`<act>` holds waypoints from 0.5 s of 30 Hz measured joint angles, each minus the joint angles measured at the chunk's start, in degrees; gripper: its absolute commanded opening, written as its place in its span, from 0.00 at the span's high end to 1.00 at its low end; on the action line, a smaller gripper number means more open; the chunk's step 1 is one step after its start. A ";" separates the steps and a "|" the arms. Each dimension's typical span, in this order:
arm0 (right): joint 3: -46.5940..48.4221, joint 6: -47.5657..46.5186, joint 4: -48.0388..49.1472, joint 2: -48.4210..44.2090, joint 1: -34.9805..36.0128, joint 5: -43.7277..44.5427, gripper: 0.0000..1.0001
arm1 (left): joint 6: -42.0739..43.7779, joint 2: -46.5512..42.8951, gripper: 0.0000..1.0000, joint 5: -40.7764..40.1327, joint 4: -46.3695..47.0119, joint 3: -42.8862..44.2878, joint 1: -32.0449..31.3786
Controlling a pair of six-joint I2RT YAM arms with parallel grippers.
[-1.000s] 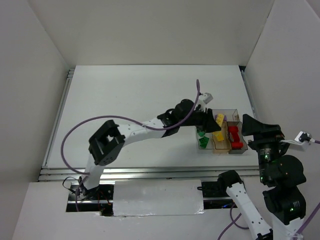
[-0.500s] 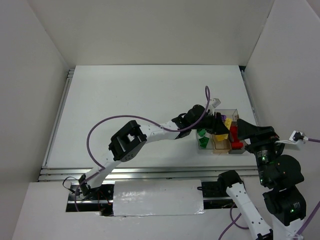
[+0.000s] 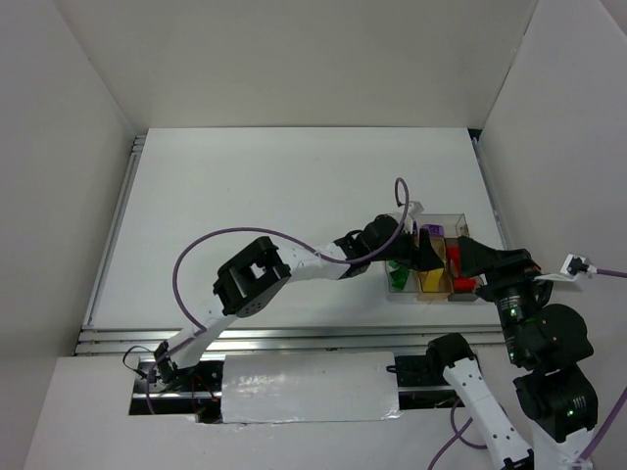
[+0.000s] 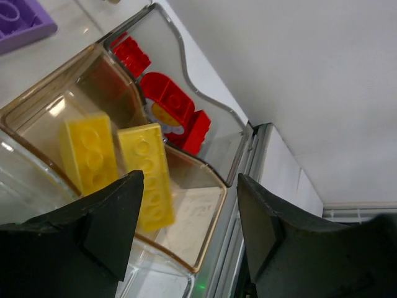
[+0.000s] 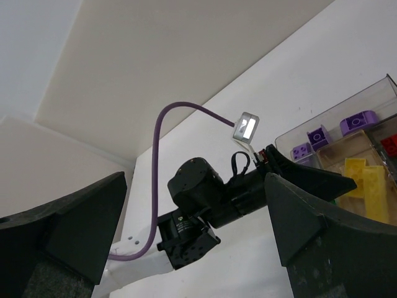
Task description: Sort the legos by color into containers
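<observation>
Left claw (image 4: 189, 198) hangs right over the box (image 4: 184, 62). Its two fingers are spread apart and there is nothing between them. Just under it lie two yellow bricks (image 4: 149, 180), side by side in the part of the box with the brown see-through floor. Next door, past a thin wall, sit the red bricks (image 4: 169, 99). Purple bricks (image 5: 316, 133) lie in the clear part at the far end. From above, green bricks (image 3: 398, 277) show at the left end of the box, which rests near the right edge of the white tabletop (image 3: 265, 196). The right claw (image 5: 195, 186) hangs just beside the box on its right, with its fingers wide apart and empty. The left arm (image 5: 186, 233) reaches across in front of it, and a purple cord (image 5: 158, 139) loops off that arm. The brown floor has some faint marks, too dim to read.
</observation>
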 measured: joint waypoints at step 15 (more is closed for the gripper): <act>-0.76 -4.39 0.98 0.37 -0.02 -4.46 0.00 | 8.07 -31.12 0.01 -16.65 -15.04 -15.45 3.04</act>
